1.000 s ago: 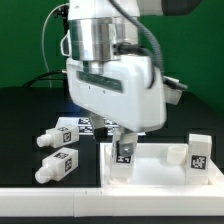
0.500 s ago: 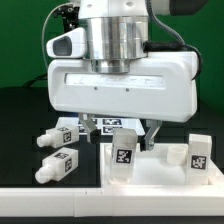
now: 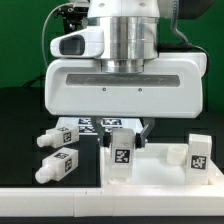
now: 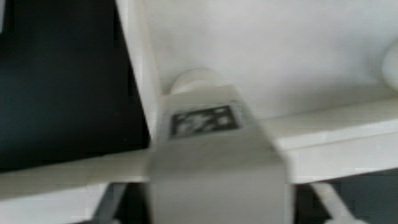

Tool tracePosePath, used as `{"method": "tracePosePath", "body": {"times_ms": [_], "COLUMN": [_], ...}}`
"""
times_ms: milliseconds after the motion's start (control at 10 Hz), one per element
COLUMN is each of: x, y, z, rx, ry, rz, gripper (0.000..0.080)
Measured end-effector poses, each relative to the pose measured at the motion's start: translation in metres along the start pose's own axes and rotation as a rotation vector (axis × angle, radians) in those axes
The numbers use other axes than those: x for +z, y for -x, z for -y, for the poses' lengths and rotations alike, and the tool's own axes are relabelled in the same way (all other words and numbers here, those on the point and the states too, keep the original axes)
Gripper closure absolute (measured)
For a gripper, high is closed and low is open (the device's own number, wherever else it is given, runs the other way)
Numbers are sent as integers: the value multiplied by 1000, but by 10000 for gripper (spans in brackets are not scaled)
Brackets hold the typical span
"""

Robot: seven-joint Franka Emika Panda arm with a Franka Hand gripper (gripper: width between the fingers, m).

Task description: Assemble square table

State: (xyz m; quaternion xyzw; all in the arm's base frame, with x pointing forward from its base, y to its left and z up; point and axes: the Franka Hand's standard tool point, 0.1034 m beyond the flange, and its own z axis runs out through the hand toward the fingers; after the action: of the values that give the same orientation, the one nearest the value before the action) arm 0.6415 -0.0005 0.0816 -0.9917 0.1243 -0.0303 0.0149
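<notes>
Exterior view first: centre of the picture taken up by the arm's broad white end effector (image 3: 127, 127), low over the corner of the table top (image 3: 160, 172) on the exterior view's left, jaws pointing down and standing either side of the head of an upright leg (image 3: 122, 152). Jaws close to that leg, yet impossible to tell whether clamped on it or just short of it. Upright leg planted on end in that corner, tag facing the camera. Table top lying flat on the black tabletop (image 3: 25, 110): a white square tray with a raised rim, reaching toward the exterior view's right. At its right end a second leg (image 3: 199, 152), also on end, tag to the camera, well apart from the first. Between the two, a small white stub (image 3: 176, 153). Off the tray to the exterior view's left, two more on their sides on the tabletop: rear lying leg (image 3: 60, 134) and front lying leg (image 3: 58, 166), near each other. Behind them, partly hidden by the end effector, the marker board (image 3: 86, 125). Along the front edge, a long white bar (image 3: 50, 200). Wrist view next: looking down on the upright leg (image 4: 199, 105), rounded white foot, tag on its side, set in the corner of the table top (image 4: 267, 50), black tabletop just beside. Below it in the frame, a blurred grey shape (image 4: 214, 185), too soft to name.
</notes>
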Motion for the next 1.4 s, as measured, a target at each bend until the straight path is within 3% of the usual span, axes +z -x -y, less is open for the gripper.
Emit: {"method": "tracePosePath", "body": {"times_ms": [300,400,600,800,1000,1100,1200,1300,1400], "x": [1,1,2,3,2,3,2,1,1], "y": [-1,-1,-1,0,1,1,1,1,2], "z": [-2,-4,-8,-15,-15,-15,-12,-5,-2], "rx": [294,449,798,1108,1139,1087,889,684,500], "ry": [5,-4,-32,-87,-83,-82,-56,-47,-55], "rz": [-4,2,29,57,59,57,39,28,27], "gripper": [515,515,515,514,514,398,262,262,174]}}
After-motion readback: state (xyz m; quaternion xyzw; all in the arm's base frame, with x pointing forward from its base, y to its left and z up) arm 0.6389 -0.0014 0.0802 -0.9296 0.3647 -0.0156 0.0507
